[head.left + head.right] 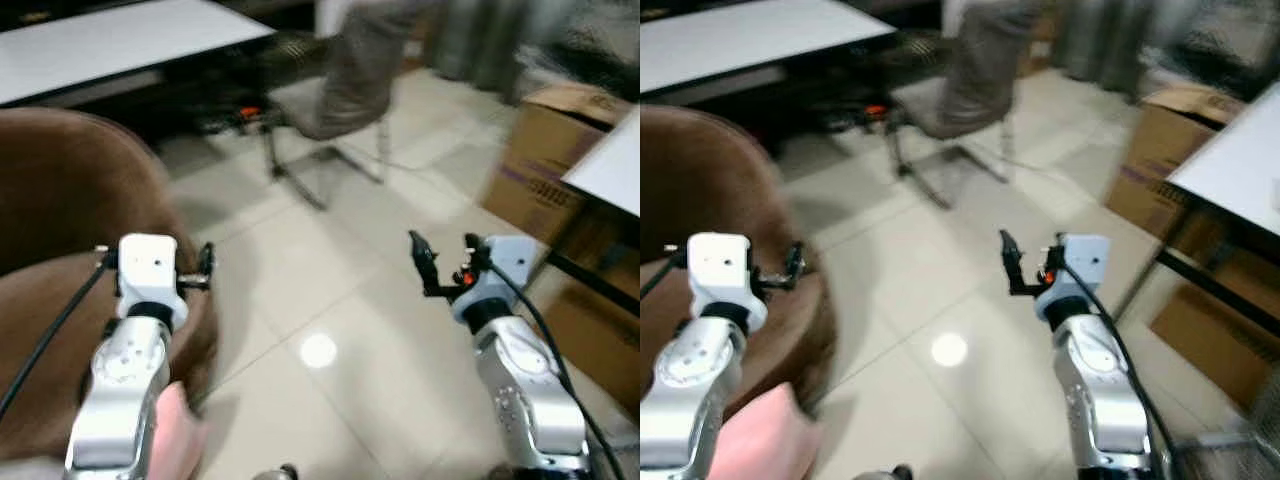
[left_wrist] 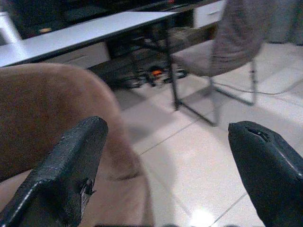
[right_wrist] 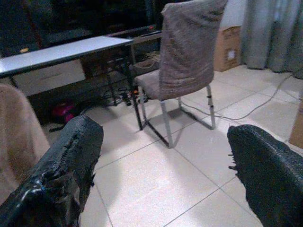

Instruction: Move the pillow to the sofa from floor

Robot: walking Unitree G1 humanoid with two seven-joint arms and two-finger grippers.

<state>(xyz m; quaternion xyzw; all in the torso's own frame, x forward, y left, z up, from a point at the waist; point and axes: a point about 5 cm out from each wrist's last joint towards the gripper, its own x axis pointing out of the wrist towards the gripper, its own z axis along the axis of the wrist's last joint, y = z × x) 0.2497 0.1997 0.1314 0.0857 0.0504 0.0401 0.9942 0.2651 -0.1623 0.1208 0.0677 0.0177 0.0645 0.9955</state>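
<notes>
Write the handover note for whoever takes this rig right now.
Left gripper: open, empty, held up beside the brown sofa.
Right gripper: open, empty, raised over the tiled floor.
Pillow: pink, low by the left arm at the sofa's front; whether it rests on the floor cannot be told.
Done: nothing gripped.
Left: grasp the pillow and place it on the sofa.

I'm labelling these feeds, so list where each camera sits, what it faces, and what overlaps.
Eye views: head, looking down at sofa, pillow, floor; both arms, left gripper, right gripper.
Left wrist: faces sofa, chair; open jaws.
Right wrist: faces chair, desk; open jaws.
Shared: chair, desk, floor.
</notes>
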